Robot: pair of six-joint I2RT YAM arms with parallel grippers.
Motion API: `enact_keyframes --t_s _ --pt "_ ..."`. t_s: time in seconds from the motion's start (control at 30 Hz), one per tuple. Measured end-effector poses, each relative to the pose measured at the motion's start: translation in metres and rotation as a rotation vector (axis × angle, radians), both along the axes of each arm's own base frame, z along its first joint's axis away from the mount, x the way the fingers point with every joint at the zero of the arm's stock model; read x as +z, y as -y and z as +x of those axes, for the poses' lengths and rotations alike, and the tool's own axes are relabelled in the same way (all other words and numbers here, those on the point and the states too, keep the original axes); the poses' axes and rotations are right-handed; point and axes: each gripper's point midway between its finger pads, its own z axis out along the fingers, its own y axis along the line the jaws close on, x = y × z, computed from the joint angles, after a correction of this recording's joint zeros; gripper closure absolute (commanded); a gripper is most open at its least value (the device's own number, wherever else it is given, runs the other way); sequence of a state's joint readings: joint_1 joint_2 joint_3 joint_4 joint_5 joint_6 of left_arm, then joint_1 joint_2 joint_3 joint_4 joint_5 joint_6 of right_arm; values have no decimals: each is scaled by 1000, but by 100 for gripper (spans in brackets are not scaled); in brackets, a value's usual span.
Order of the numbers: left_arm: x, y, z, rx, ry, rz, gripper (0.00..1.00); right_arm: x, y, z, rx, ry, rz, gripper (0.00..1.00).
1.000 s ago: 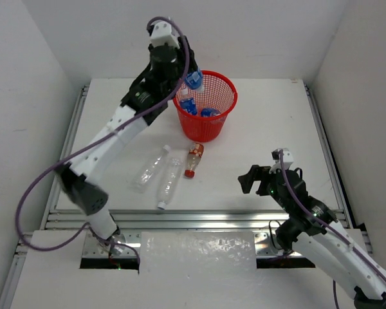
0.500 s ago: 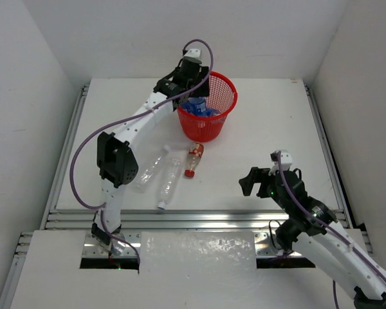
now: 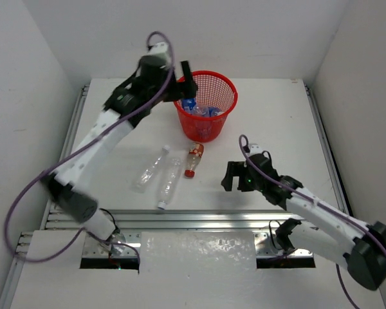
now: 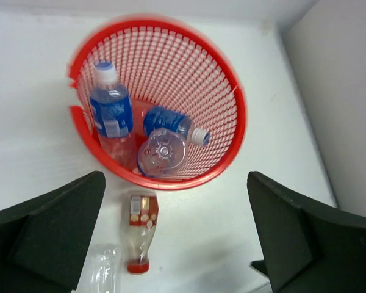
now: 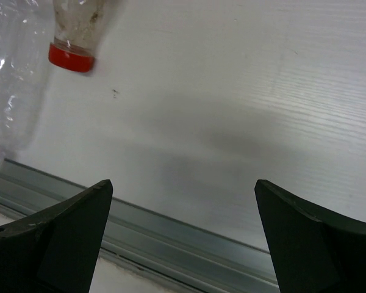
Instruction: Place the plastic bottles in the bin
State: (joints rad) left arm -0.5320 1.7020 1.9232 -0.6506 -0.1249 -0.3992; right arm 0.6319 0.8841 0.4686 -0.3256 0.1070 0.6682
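The red mesh bin (image 3: 228, 96) (image 4: 229, 104) stands at the back of the table. Three blue-labelled plastic bottles (image 4: 111, 110) (image 4: 166, 121) (image 4: 163, 152) lie inside it. My left gripper (image 3: 182, 82) (image 4: 175, 204) hovers open and empty above the bin's near-left rim. A bottle with a red-orange label (image 3: 193, 159) (image 4: 141, 232) lies on the table in front of the bin. Left of it lie two clear unlabelled bottles (image 3: 149, 168) (image 3: 169, 180). My right gripper (image 3: 234, 178) (image 5: 183, 189) is open and empty, low over the table to the right of the red cap (image 5: 71, 58).
A metal rail (image 3: 193, 219) (image 5: 171, 241) runs along the table's near edge, close under the right gripper. White walls enclose the table on the left, back and right.
The left gripper opened and let a blue-labelled bottle drop into the bin, then lifted back to the left. The right arm has swung left toward the bottles on the table.
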Motion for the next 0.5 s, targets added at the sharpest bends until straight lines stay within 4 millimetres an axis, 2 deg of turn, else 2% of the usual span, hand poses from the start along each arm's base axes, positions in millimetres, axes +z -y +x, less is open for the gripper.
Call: enact_keyframes --t_s 0.07,0.13,0.17,0.23,0.3,0.33,0.37,0.5 --pt "27 -30 -40 36 71 -40 0 -2 -13 10 -12 -23 22 1" --pt "43 -63 -87 68 133 -81 0 -3 -30 22 -30 -39 45 1" --pt "48 -80 -110 86 171 -103 0 -4 -38 28 -38 -43 54 1" --pt "46 -110 -150 121 223 -133 0 -9 -62 39 -49 -48 65 1" --pt "48 -130 -175 148 288 -169 0 -14 -81 48 -59 -51 58 1" --pt "43 -137 -182 160 311 -180 0 -16 -91 53 -64 -48 57 1" --pt "30 -143 -188 170 309 -170 0 -17 -100 58 -73 -42 53 1" --pt "-45 -152 -190 199 197 -64 0 -19 -127 84 -126 -3 55 1"
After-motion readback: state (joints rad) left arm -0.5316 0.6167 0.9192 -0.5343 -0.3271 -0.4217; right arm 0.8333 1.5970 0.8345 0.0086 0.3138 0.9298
